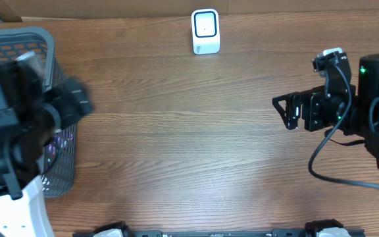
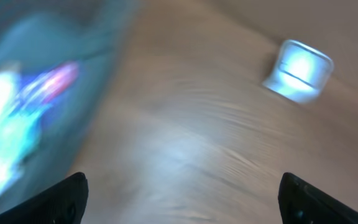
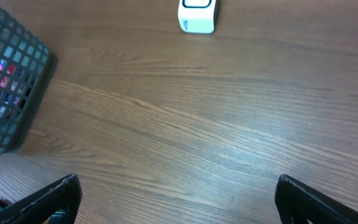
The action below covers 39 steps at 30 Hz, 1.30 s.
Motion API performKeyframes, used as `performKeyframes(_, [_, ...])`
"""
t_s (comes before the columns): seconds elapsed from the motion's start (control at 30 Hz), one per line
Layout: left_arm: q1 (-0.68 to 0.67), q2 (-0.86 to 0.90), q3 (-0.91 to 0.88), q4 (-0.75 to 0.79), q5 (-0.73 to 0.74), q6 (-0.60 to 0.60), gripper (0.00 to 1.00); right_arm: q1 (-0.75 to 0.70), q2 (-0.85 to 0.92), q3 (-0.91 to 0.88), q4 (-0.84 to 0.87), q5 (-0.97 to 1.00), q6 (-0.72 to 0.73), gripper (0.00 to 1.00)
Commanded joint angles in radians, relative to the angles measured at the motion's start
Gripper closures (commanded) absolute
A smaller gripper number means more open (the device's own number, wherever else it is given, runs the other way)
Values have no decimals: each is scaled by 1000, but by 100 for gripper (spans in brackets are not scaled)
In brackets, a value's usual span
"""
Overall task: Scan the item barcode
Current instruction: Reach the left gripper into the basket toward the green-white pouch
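The white barcode scanner [image 1: 205, 31] stands upright at the far middle of the wooden table; it also shows in the right wrist view [image 3: 197, 15] and, blurred, in the left wrist view [image 2: 298, 70]. Colourful packaged items [image 3: 2, 74] lie inside a dark mesh basket [image 1: 61, 164] at the left, smeared into bright patches [image 2: 17, 118] by motion. My left gripper [image 1: 76, 102] hovers at the basket's right rim; its jaws [image 2: 182, 199] are open and empty. My right gripper [image 1: 285, 112] hangs open at the right, fingers [image 3: 55, 199] wide apart over bare wood.
The basket [image 3: 11, 81] takes up the table's left edge. A cardboard wall [image 1: 110, 8] runs along the back behind the scanner. The right arm's black body and cables [image 1: 374, 112] fill the right edge. Wooden tabletop [image 1: 189, 145] lies between the two arms.
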Motion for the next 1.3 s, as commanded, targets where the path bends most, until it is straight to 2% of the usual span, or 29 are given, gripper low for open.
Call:
performKeyframes(0.0, [153, 2, 16, -21, -181, -279, 10, 5, 19, 23, -6, -12, 3, 0])
performKeyframes(0.13, [317, 42, 16, -19, -172, -275, 10, 5, 48, 20, -21, -12, 3, 0])
performKeyframes(0.27, [412, 109, 16, -28, -162, -255, 9, 5, 74, 20, -32, -12, 3, 0])
performKeyframes(0.3, [429, 131, 16, -33, -152, -248, 9, 5, 79, 20, -32, -12, 3, 0])
performKeyframes(0.33, [452, 178, 15, -38, -131, -236, 15, 5, 88, 20, -31, -12, 3, 0])
performKeyframes(0.57, [484, 340, -6, -9, -119, -231, 19, 5, 120, 20, -35, -12, 3, 0])
performKeyframes(0.7, [484, 400, -92, 33, -120, -254, 19, 5, 129, 20, -34, -12, 2, 0])
performKeyframes(1.0, [484, 405, -459, 352, -98, -272, 17, 5, 129, 20, -39, -12, 0, 0])
performKeyframes(1.13, [484, 408, -581, 507, -98, -272, 15, 5, 129, 20, -38, -12, -1, 0])
performKeyframes(1.27, [484, 414, -655, 579, -95, -272, 14, 5, 129, 20, -38, -12, 0, 0])
